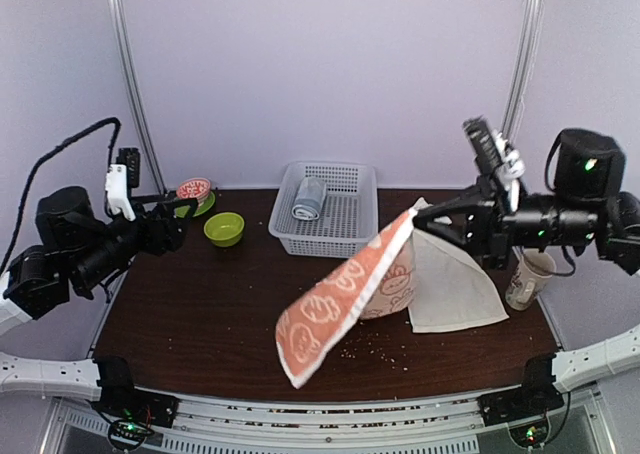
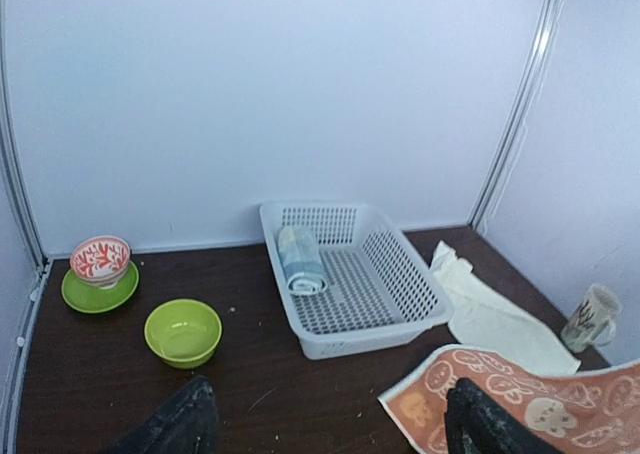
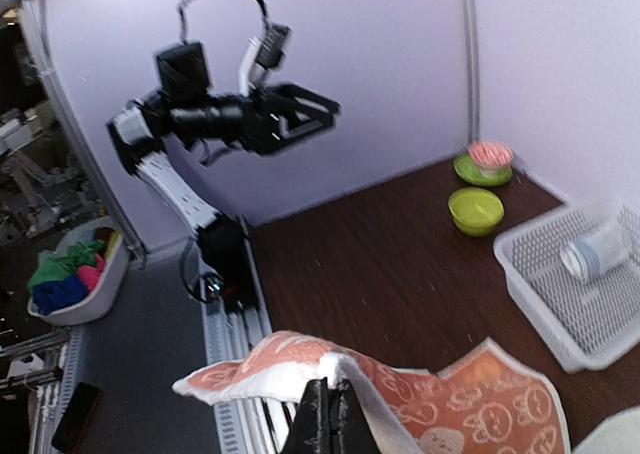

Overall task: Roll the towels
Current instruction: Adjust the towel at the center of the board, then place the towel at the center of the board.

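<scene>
From above, the right gripper (image 1: 422, 217) clamps a corner of the salmon towel (image 1: 330, 319), which is held up in front of the basket (image 1: 320, 244). The cream towel (image 1: 455, 284) lies flat at the basket's front right. In the left wrist view, the left gripper (image 2: 335, 424) has its fingers wide apart and empty; in the right wrist view, the fingers are pinched together on the salmon towel's edge.

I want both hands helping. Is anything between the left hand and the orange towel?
Nothing visible. Only bare tabletop lies between the open left hand and the salmon-orange printed cloth towel held by the right hand. The round lime-green bowl sits off that path.
</scene>
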Controlling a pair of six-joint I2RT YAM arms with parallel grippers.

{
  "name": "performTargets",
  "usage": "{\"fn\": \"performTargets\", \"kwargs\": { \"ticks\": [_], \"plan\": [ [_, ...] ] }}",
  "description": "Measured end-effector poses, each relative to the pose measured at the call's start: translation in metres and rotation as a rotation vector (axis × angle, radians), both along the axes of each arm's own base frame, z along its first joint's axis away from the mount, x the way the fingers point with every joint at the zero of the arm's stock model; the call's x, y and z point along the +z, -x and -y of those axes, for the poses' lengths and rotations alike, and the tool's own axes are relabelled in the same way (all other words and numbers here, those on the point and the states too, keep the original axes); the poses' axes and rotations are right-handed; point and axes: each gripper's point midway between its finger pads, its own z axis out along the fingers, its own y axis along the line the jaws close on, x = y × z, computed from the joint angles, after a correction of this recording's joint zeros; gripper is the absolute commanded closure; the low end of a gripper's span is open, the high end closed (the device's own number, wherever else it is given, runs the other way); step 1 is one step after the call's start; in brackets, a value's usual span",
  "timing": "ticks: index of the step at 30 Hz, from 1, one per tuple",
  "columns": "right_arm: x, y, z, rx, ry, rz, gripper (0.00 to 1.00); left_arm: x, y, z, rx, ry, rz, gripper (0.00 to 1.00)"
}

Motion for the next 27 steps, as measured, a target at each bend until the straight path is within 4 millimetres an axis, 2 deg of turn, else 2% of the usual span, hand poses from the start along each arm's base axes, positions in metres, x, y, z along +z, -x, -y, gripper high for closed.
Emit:
{"fn": "performTargets", "kwargs": {
  "ticks": [3, 4, 5, 7, 9, 11, 15, 21, 24, 27],
  "plan": [
    [-0.102, -0.043, 0.022, -0.189, 0.157, -0.144, 1.0, -0.043, -0.013, 0.025, -0.016, -0.115, -0.082, 0.19],
    [-0.13, -0.053, 0.032, -0.252, 0.204, -0.184, 1.0, -0.054, -0.016, 0.032, -0.025, -0.143, -0.105, 0.19],
    [-0.154, -0.062, 0.044, -0.318, 0.247, -0.219, 1.0, -0.07, -0.02, 0.042, -0.042, -0.18, -0.137, 0.2],
    [-0.182, -0.071, 0.064, -0.418, 0.302, -0.257, 1.0, -0.097, -0.024, 0.06, -0.081, -0.238, -0.194, 0.2],
    [-0.19, -0.074, 0.08, -0.486, 0.326, -0.267, 1.0, -0.12, -0.027, 0.076, -0.121, -0.281, -0.243, 0.2],
    [-0.188, -0.075, 0.09, -0.53, 0.326, -0.262, 1.0, -0.143, -0.03, 0.093, -0.162, -0.315, -0.29, 0.2],
    [-0.193, -0.069, 0.108, -0.566, 0.351, -0.275, 1.0, -0.185, -0.037, 0.122, -0.219, -0.392, -0.384, 0.22],
    [-0.205, -0.051, 0.122, -0.563, 0.389, -0.351, 1.0, -0.214, -0.067, 0.17, -0.222, -0.454, -0.464, 0.24],
    [-0.209, -0.047, 0.126, -0.573, 0.392, -0.393, 1.0, -0.228, -0.079, 0.175, -0.202, -0.435, -0.513, 0.24],
    [-0.212, -0.044, 0.128, -0.578, 0.363, -0.43, 1.0, -0.246, -0.096, 0.162, -0.158, -0.396, -0.592, 0.26]
  ]
}}
